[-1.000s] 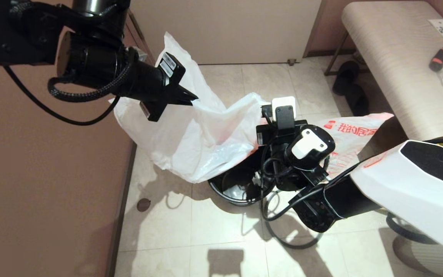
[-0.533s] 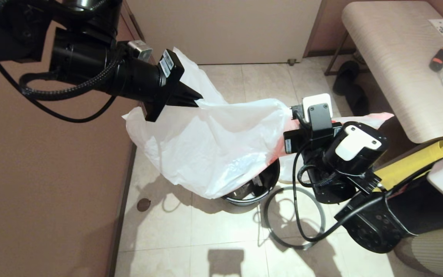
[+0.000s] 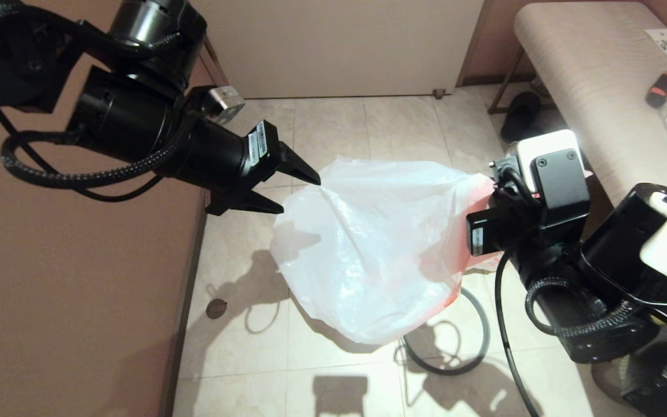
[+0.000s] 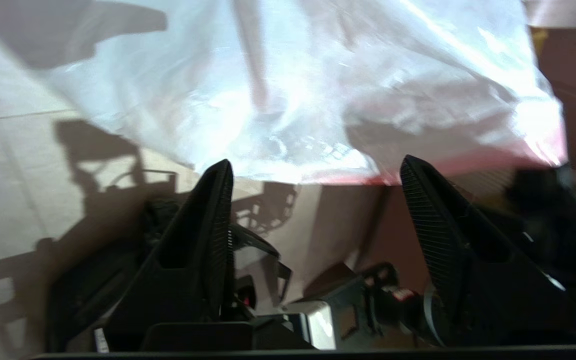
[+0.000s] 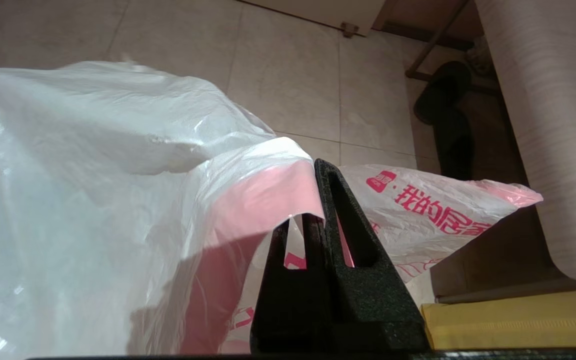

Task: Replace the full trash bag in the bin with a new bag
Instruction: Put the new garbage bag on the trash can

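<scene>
- The right hand (image 5: 318, 170) is clamped shut on the pink-red edge band of the new bag (image 3: 368, 249). It holds that edge up at the right of the scene, so the bag hangs in the air above the floor.
- The left hand (image 3: 290, 188) stands with its fingers spread and nothing between them, just beside the bag's left flank.
- The bag balloons leftward from the pinched edge. Its long axis seems to run from upper right down to lower left, with the closed bottom sagging low.
- Risk: held at one point only, the mouth may collapse, or the thin film may slip or tear, and the bag could then miss the bin.
- The bin is hidden behind the bag.
- The grey hoop (image 3: 478, 341) lies on the floor under it.
- The full trash bag (image 5: 433, 210) rests at the far right, its red print showing.
</scene>
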You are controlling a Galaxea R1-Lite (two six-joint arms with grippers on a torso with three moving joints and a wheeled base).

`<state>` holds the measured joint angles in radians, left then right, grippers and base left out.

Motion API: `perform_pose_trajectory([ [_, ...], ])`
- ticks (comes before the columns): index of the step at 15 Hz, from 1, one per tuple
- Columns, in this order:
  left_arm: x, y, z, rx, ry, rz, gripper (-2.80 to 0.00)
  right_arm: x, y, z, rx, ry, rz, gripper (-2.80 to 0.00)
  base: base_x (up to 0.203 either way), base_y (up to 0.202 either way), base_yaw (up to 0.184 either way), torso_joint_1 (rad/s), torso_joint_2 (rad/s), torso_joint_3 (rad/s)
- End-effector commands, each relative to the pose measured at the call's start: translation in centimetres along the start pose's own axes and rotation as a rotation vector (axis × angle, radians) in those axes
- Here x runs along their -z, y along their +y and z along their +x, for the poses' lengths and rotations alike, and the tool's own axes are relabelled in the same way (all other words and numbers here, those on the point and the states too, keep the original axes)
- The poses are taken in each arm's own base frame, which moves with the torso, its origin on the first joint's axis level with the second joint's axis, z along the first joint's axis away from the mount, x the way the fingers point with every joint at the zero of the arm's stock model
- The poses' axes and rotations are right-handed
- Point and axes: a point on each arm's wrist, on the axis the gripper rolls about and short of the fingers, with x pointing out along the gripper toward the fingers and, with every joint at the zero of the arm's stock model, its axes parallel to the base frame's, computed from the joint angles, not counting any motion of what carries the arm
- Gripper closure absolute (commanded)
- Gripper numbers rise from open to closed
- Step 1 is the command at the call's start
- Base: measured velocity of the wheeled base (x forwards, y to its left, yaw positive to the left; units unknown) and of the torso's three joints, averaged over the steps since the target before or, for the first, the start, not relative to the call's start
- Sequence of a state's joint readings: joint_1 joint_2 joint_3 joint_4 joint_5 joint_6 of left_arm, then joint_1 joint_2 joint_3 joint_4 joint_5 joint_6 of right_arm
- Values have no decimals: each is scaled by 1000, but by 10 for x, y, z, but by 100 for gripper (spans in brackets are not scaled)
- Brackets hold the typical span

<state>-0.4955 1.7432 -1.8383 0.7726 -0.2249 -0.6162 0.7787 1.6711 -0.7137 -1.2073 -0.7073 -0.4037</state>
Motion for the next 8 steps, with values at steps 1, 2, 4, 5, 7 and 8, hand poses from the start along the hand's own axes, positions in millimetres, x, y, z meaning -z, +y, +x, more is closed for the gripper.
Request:
perform_pose_trajectory([
  [1,5,4,-10,-45,-26,-6,-280,-21,-12,-17,-12,-37,33,0,0,0,0,0,0,0],
  [2,9,8,-9,-91,-29,-10,-280,-28,-16,-24,-28,-34,29,0,0,0,0,0,0,0],
  [4,22,17,-6,-154,-1,-15,-280,-38,-27,-36,-51,-16,1,0,0,0,0,0,0,0],
  [5,29,21,-5,-174,17,-16,-280,-40,-32,-40,-60,1,-25,0,0,0,0,0,0,0],
  [7,45,33,-5,-222,65,-24,-280,-44,-47,-50,-76,54,-89,0,0,0,0,0,0,0],
  [8,53,38,-5,-250,79,-27,-280,-47,-54,-53,-77,80,-113,0,0,0,0,0,0,0],
])
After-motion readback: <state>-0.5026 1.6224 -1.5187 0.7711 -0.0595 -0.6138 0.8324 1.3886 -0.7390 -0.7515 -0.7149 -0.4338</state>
